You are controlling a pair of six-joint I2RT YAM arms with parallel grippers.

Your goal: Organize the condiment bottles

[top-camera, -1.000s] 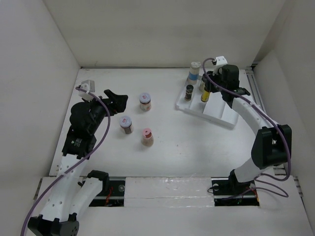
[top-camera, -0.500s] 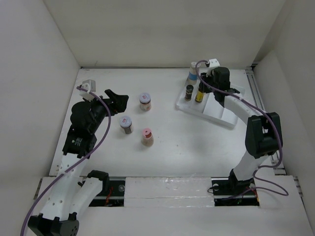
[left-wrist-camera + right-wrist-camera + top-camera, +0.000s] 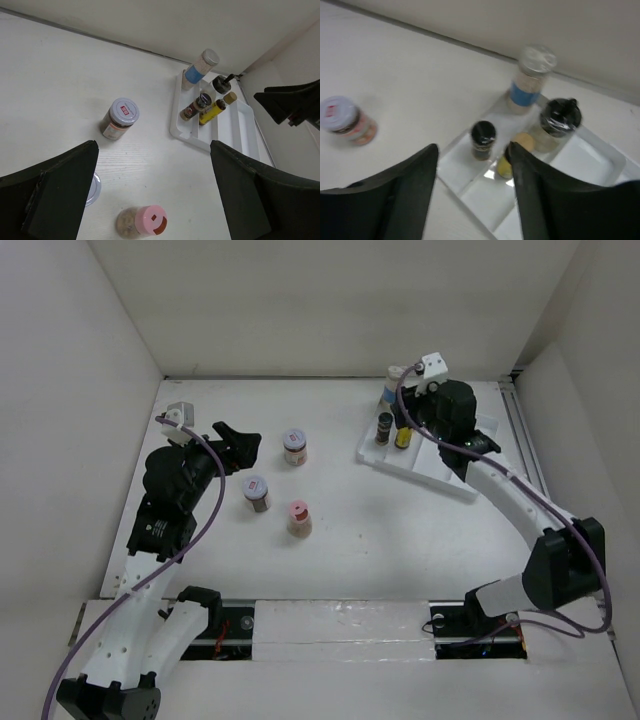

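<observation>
Left tool (image 3: 243,449) hovers above the bench (image 3: 350,550), its black fingers spread wide. Right of it stand three squat round jars, apart from one another: a pale-lidded jar (image 3: 256,492), a second pale-lidded jar (image 3: 294,445) farther back, and a pink-lidded jar (image 3: 298,517) nearest. The white divided plastic tray (image 3: 447,477) holds a small dark jar (image 3: 483,140), a tall blue-banded shaker (image 3: 529,80), a slim yellow bottle (image 3: 505,167) and a black-capped jar (image 3: 555,125). Right tool (image 3: 473,145) hangs over the tray, fingers spread, gripping nothing
</observation>
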